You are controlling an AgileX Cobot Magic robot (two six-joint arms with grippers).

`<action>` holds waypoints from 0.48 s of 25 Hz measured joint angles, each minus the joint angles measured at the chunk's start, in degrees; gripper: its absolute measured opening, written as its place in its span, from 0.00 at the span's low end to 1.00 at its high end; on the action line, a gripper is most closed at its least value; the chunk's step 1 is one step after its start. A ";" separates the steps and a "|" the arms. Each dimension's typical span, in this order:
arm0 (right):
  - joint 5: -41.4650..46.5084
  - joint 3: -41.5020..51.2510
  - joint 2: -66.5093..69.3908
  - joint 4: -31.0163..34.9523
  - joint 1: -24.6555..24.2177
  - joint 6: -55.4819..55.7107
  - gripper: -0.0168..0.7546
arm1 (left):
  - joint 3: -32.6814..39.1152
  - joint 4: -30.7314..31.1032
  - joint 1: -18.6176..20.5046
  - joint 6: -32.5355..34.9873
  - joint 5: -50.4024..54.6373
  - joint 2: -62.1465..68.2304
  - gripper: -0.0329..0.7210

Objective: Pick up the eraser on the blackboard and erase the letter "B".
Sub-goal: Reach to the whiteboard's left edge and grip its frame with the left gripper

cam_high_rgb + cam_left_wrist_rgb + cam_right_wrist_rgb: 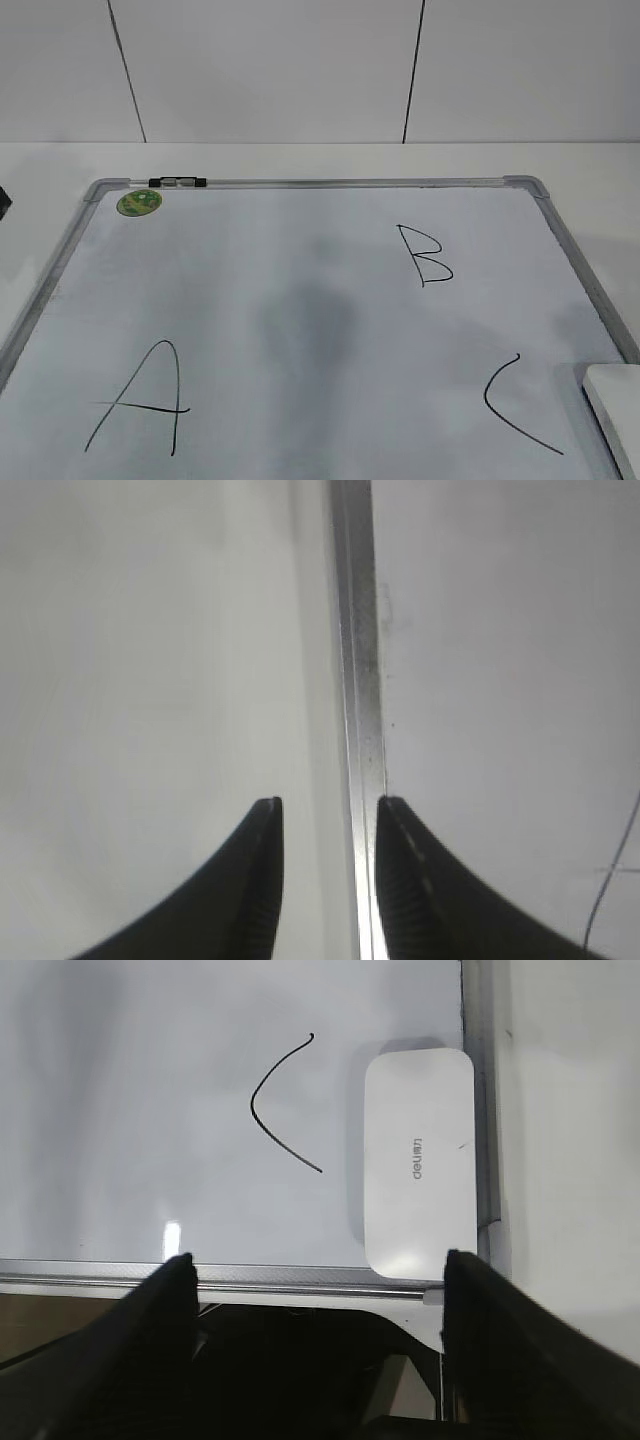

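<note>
Landmark: the blackboard [300, 330], a white board in a silver-grey frame, lying flat; all places below are given from it.
Left gripper [328, 880]: jaws a little apart, holding nothing, hanging over the board's left frame rail, one finger over the table outside it and one over the white surface. It has no part in this step, I judge, and does best to keep clear.
Green sticker [139, 203]: at the board's far left corner, just beside a dark clip on the far rail; not a target.
Letter "A" [140, 400]: near the board's near left area; to be spared.
The letter "B" [424, 256]: right of the board's middle, toward the far rail, fully intact, so no wiping has been done.
Letter "C" [283, 1105]: near right part of the board, between the "B" and the eraser; the path from eraser to "B" should lift over it.
The eraser [418, 1160]: flat on the board's near right corner, its long side along the right rail, close to or touching it.
Right gripper [318, 1300]: jaws spread wide, empty, hovering over the board's near edge, the eraser ahead and slightly right.
Step in hand: picking up the eraser, as I judge.
How to do it well: shift right until centred, grip across the short width, mind the rail-side finger's narrow clearance.
</note>
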 joint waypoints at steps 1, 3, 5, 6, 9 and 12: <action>0.00 0.00 0.00 0.11 0.00 0.00 0.78 | 0.00 0.00 0.00 0.00 -1.16 0.94 0.36; 0.00 0.00 0.00 0.11 0.00 0.00 0.78 | -0.10 0.00 0.00 0.26 -2.87 2.90 0.36; 0.00 0.00 0.00 0.11 0.00 0.00 0.78 | -0.23 -0.22 0.00 1.29 -3.65 4.73 0.36; 0.00 0.00 0.00 0.11 0.00 0.00 0.78 | -0.23 -0.32 0.00 1.59 -3.89 5.53 0.36; 0.00 0.00 0.00 0.11 0.00 0.00 0.78 | -0.23 -0.70 0.00 2.22 -4.91 7.78 0.36; 0.00 0.00 0.00 0.11 0.00 0.00 0.78 | -0.31 -1.90 0.00 2.34 -6.13 8.64 0.36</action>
